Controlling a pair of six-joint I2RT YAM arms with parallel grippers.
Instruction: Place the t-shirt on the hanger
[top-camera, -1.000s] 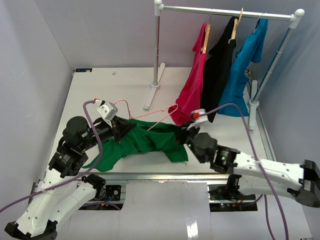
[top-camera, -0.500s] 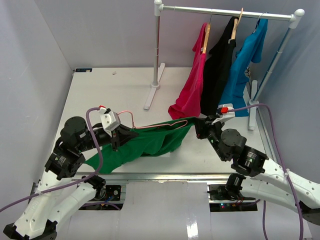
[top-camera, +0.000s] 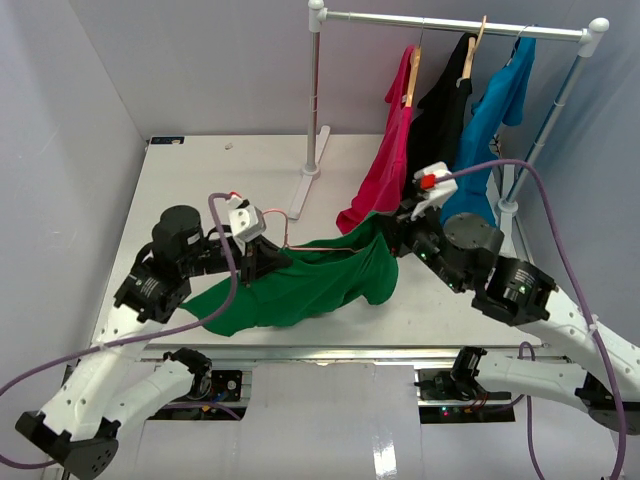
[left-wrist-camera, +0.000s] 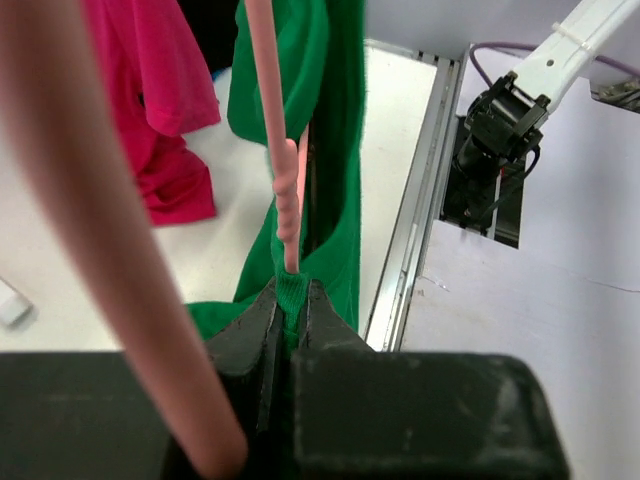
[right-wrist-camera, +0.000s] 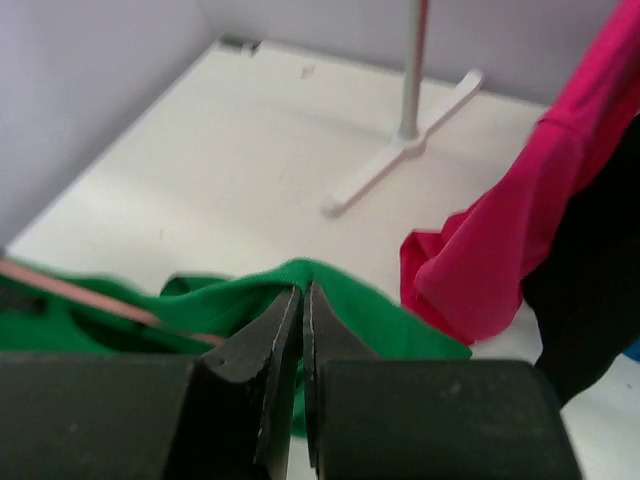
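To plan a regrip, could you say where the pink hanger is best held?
Probably the bare hook of the hanger nearest the left wrist camera, pinched across the wire from its cloth-free side; the ridged neck sits between folds of the t-shirt.

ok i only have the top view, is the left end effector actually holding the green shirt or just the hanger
observer: The left wrist view shows the left end effector shut on a fold of the t-shirt, with cloth pinched between the jaws.
operator: and wheres the hanger
observer: A notched stretch of the hanger stands just above that pinch, between green folds.
operator: right side got cloth too
observer: In the right wrist view the right end effector is closed at the t-shirt's top fold, and a pink wire runs into the green on the left.
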